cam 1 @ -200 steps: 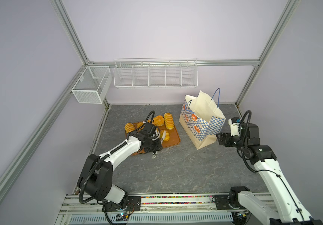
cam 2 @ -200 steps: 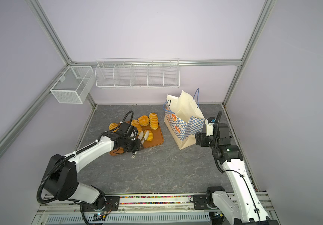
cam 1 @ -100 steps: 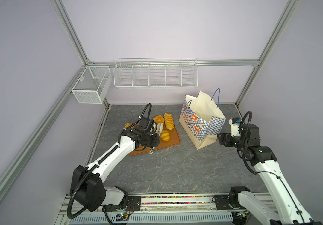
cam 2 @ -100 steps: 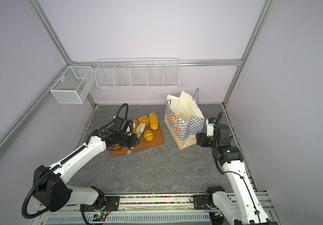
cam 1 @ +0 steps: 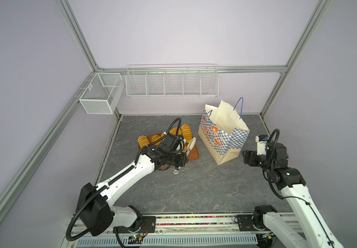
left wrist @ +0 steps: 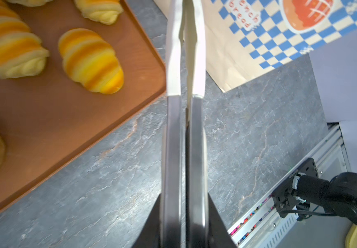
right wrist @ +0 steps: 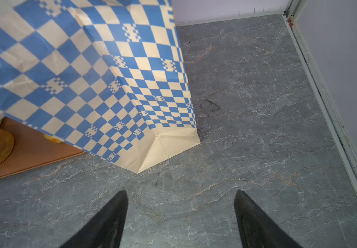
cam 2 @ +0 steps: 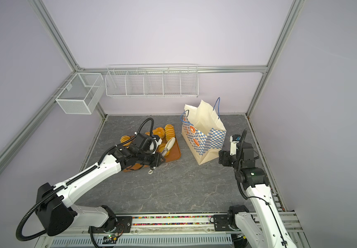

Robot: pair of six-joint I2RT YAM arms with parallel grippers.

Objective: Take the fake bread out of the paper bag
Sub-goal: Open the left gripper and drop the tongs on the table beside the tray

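Several golden fake bread pieces lie on a brown tray; one striped roll lies near the tray's edge. My left gripper is shut on metal tongs. Their white tips are pressed together with nothing between them, over the tray's right edge. The paper bag stands upright to the right; its inside is hidden. My right gripper is open and empty beside the bag's base.
A white wire rack hangs on the back wall and a mesh basket on the left wall. An aluminium frame post and the side wall stand close behind the right arm. Grey stone tabletop lies between the arms.
The tongs in my left gripper have closed with nothing between their tips, and the left wrist has shifted right, to the tray's right edge. The right arm drew back slightly and the bag stayed put.
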